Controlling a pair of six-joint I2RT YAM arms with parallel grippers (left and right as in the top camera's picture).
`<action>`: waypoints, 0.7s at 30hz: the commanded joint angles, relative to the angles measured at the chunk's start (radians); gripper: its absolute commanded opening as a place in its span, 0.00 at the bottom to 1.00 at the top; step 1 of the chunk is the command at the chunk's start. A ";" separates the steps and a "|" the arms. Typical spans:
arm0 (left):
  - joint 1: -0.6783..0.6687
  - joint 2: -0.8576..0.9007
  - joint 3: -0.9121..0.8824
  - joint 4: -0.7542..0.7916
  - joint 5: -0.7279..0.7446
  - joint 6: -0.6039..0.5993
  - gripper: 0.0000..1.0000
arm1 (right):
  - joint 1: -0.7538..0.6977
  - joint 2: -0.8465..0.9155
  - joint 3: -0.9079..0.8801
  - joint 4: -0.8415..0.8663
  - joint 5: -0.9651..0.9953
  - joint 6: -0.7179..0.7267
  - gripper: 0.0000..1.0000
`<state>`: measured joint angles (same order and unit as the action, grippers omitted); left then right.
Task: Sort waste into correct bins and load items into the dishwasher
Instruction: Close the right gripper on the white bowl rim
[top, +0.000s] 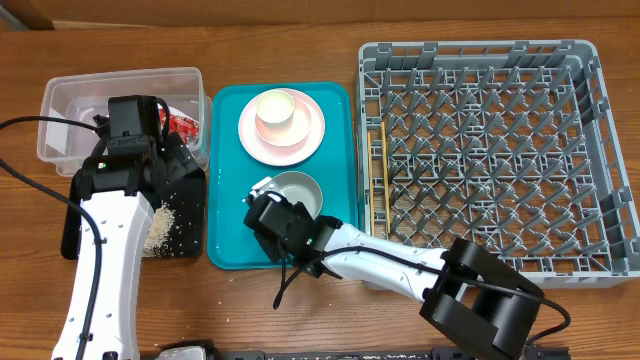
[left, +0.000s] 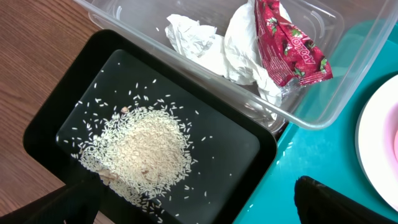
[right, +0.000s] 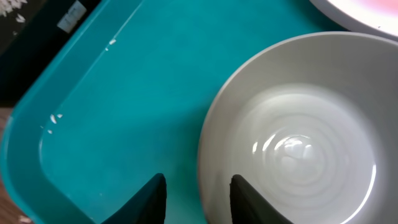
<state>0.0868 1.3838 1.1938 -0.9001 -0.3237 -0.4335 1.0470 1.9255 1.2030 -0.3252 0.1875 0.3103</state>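
Looking at the big grey rack (top: 470, 50) first, I see it nearly bare, with only the chopsticks (top: 379, 185) lying along its left wall, so most of the loading is not yet done. The teal tray (top: 225, 180) beside it carries the dishes. On it the pink plate (top: 312, 135) sits under the pink bowl (top: 275, 112), and the white bowl (right: 298, 137) stands just in front of them. My right hand (right: 199, 194) straddles that bowl's near rim with its fingers apart, one inside and one outside, not yet pinching, which I judge is a rim grip for lifting it across. The rack's near wall is what it must clear. The clear tub (left: 323, 106) holds the napkin (left: 205, 46) and the red wrapper (left: 286, 43). The black tray (left: 236, 143) holds the rice (left: 146, 149). My left hand (left: 205, 205) hangs over it, spread wide and empty.
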 joint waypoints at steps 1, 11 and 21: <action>0.003 -0.010 0.011 -0.001 0.011 0.011 1.00 | -0.001 0.006 -0.004 0.001 0.038 -0.008 0.27; 0.003 -0.010 0.011 -0.001 0.011 0.011 1.00 | -0.001 0.005 -0.004 -0.009 0.037 -0.009 0.22; 0.003 -0.010 0.011 -0.001 0.010 0.011 1.00 | -0.001 0.005 -0.003 -0.036 0.037 -0.008 0.18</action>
<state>0.0868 1.3838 1.1938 -0.9001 -0.3237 -0.4335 1.0470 1.9255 1.2030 -0.3607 0.2142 0.3061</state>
